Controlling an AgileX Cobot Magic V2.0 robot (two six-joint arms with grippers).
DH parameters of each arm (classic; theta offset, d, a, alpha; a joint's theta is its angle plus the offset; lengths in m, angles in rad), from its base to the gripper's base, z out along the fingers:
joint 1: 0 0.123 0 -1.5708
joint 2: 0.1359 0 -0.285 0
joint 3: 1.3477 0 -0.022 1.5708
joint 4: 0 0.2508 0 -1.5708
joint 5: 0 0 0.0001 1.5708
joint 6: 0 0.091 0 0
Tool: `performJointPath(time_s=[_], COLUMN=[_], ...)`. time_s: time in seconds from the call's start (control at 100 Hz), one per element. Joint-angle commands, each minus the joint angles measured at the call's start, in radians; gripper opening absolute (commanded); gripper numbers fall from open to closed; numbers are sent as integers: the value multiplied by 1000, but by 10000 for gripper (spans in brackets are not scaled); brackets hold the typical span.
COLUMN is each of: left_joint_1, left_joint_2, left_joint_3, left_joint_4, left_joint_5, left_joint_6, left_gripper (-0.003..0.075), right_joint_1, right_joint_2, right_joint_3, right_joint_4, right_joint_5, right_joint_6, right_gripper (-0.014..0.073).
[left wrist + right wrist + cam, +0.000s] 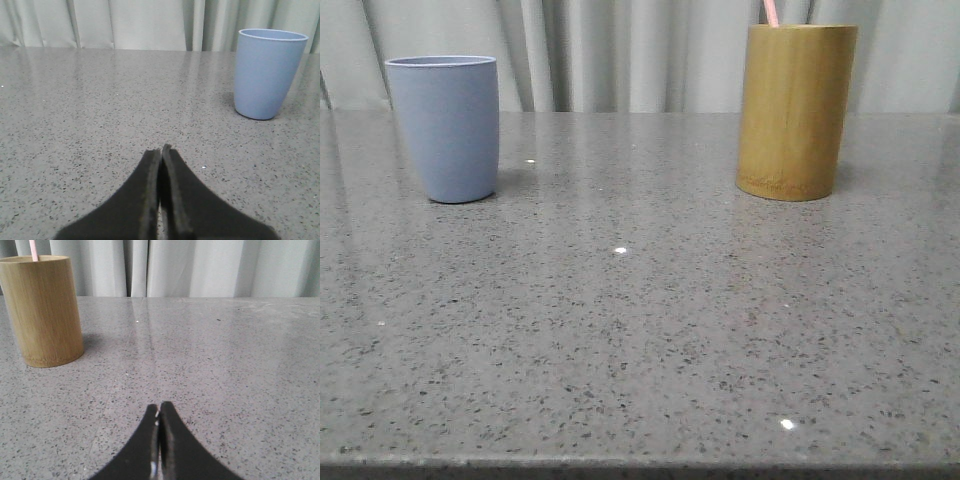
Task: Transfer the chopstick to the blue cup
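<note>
Front view: on the grey table [640, 330], the blue cup [445, 128] stands far left and the bamboo cup [794, 110] far right, the chopstick [770, 12] poking from its top.

Left wrist view: the left gripper [162, 148] has its fingers pressed together, empty.

Right wrist view: the right gripper [159, 405] is likewise closed and empty.
</note>
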Motion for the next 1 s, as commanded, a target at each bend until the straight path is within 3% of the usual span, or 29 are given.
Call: performJointPath(time_s=[0.0, 0.71, 0.99], left_joint_1=[2, 2, 4], left_joint_2=[-35, -35, -35], left_joint_3=[9, 9, 9], left_joint_4=[1, 11, 15], left_joint_5=[-83, -85, -146], left_joint_6=[-5, -5, -5], left_gripper=[-19, -19, -19], right_joint_1=[-5, -5, -5], right_joint_2=[-21, -21, -21], right_joint_3=[0, 0, -2], right_joint_4=[-11, -11, -8], right_joint_5=[-72, -72, -96], right_joint_6=[-1, -1, -1], right_gripper=[-105, -105, -105])
